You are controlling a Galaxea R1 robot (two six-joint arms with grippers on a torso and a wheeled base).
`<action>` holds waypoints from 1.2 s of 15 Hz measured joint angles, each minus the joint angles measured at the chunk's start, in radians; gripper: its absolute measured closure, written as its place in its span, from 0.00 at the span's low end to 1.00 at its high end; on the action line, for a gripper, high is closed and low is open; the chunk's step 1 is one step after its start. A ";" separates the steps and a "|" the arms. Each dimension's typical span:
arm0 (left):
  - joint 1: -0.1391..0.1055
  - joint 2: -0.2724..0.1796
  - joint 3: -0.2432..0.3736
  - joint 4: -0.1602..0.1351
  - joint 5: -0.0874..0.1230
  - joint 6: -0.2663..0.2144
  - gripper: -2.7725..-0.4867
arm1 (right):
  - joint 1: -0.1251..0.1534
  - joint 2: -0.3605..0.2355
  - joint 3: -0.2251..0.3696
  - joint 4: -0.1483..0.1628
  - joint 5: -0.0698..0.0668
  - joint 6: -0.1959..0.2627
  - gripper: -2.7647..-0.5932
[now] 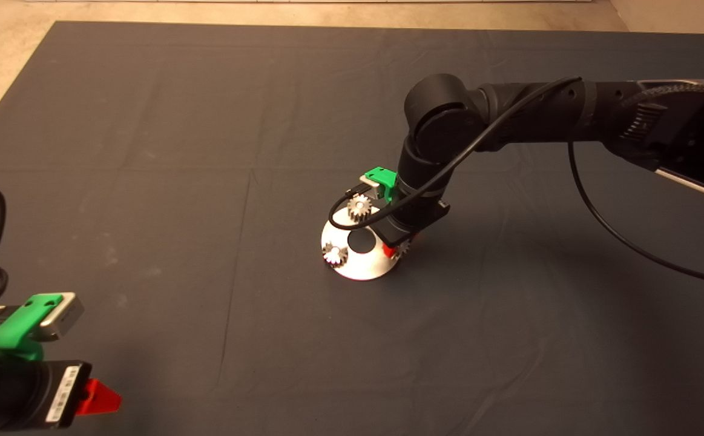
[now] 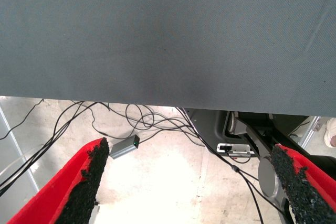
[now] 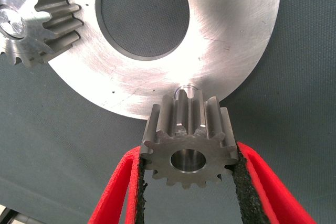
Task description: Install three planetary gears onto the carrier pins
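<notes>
The shiny round disc point(image 1: 364, 266) lies at the middle of the mat. Two planetary gears sit on its carrier pins, one at the far side point(image 1: 359, 208) and one at the near left point(image 1: 335, 254). My right gripper point(image 1: 393, 249) is at the disc's right rim, shut on the third gear point(image 1: 402, 246). In the right wrist view the gripper point(image 3: 189, 156) holds this gear point(image 3: 184, 129) between its pads. The gear hangs just in front of the bare pin point(image 3: 187, 88) and is not on it. A mounted gear point(image 3: 31, 19) shows across the disc point(image 3: 231, 35). My left gripper point(image 1: 94, 396) is parked at the lower left, open and empty.
The dark mat point(image 1: 206, 151) covers the table. A black cable point(image 1: 339, 221) loops from the right arm over the disc's far side. The left wrist view shows the mat's edge point(image 2: 168, 35) and cables point(image 2: 142, 121) on the floor.
</notes>
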 joint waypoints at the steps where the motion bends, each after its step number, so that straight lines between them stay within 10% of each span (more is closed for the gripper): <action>1: 0.000 0.000 0.000 0.000 0.000 0.000 0.25 | 0.000 0.003 0.000 -0.002 0.000 0.000 0.84; 18: 0.000 0.000 0.000 -0.003 0.000 0.002 0.25 | -0.022 0.007 -0.011 -0.022 0.000 0.000 0.84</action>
